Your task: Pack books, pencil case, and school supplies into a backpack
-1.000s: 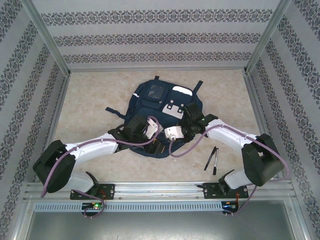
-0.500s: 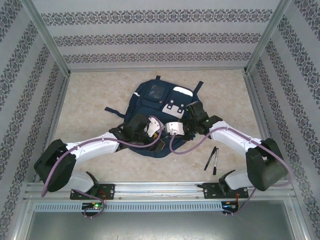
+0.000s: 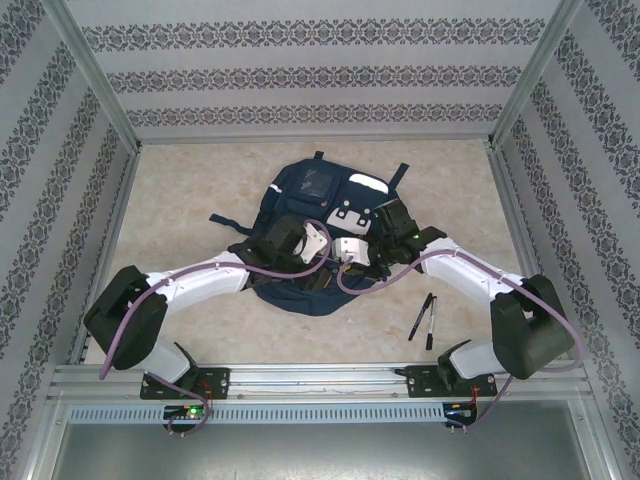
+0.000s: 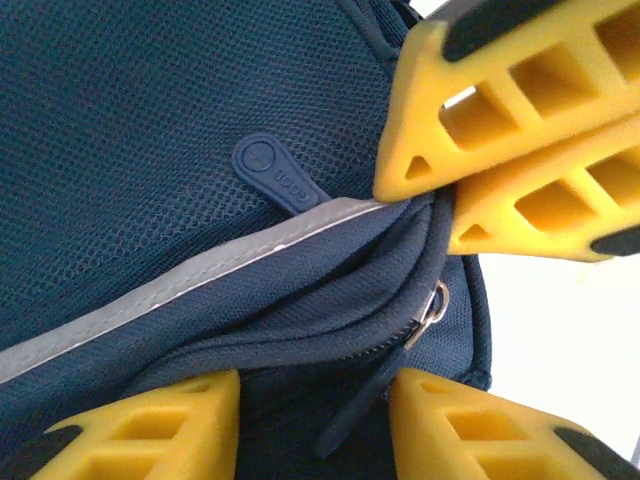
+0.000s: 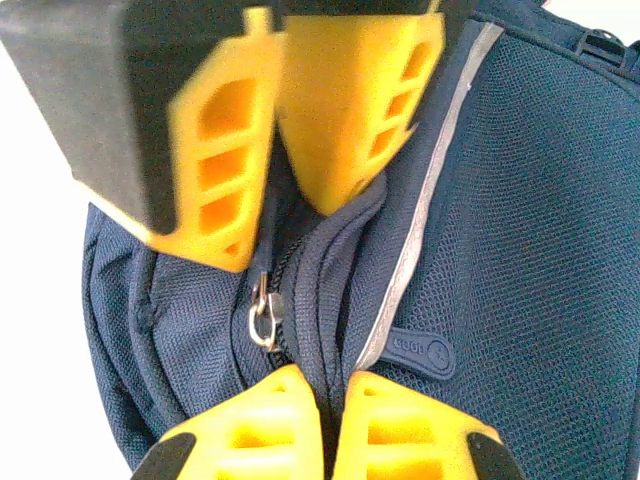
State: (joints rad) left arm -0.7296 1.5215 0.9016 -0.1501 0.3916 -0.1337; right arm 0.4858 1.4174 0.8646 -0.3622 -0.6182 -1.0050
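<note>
Spread wide, the left gripper [image 4: 312,388] is held low over the backpack [image 3: 310,190], with nothing between its yellow fingers [image 4: 150,425] except a stretch of closed zipper [image 4: 290,350] and the dark pull cord [image 4: 350,415] hanging from it; nothing is gripped. A small metal ring [image 4: 432,303] is seen just beyond the cord, at the bend of the zipper. Directly opposite, the right gripper [image 5: 335,385] is nearly closed, and a raised fold of the navy fabric is pinched between its fingertips beside the grey stripe [image 5: 420,200]. A round-ended rubber tag [image 5: 420,350] is fixed to the mesh panel next to that stripe. The two grippers are set tip to tip over the near half of the backpack, close enough that each is crowded by the other's fingers. The backpack lies flat in the middle of the table [image 3: 180,220], front pockets up. A black pen and a white one with black ends lie on the table to its right, apart from it and near the right arm's elbow. Both arms are stretched low and inward from their bases, elbows pushed out to the sides, with purple cables [image 3: 200,275] looped along them.
</note>
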